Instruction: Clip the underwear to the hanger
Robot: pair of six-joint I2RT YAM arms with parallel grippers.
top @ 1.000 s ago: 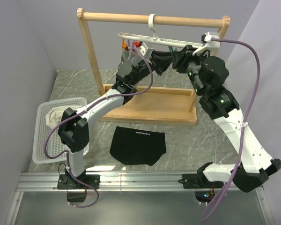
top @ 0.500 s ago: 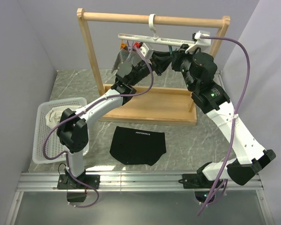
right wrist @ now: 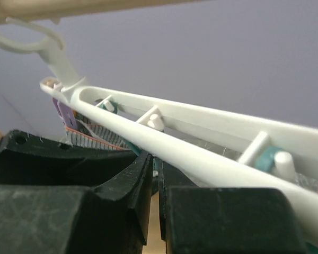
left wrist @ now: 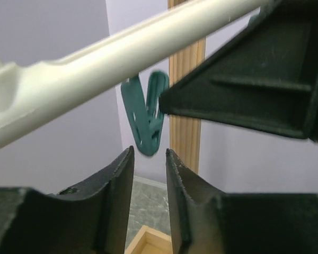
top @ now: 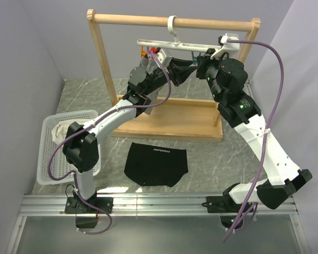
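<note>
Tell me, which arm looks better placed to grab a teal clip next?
Probably the left: the left gripper points straight at a teal clip hanging from the hanger, jaws slightly apart. The right gripper sits under the bar, nearly closed.

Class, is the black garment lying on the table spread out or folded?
Spread out: the black garment lies flat on the table, waistband and leg openings showing.

Lighting: soft, even, diffuse, coming from above.
Overhead view is reading sharp throughout; the arms [top: 116,119] are casting only faint shadows on the marble table [top: 212,153]. Left wrist view: the white hanger [left wrist: 95,61] and the left fingers [left wrist: 111,201] are blurring up close, the teal clip [left wrist: 146,121] looking slightly soft. Right wrist view: the right fingers [right wrist: 122,190] are showing black, well exposed and fairly sharp.
</note>
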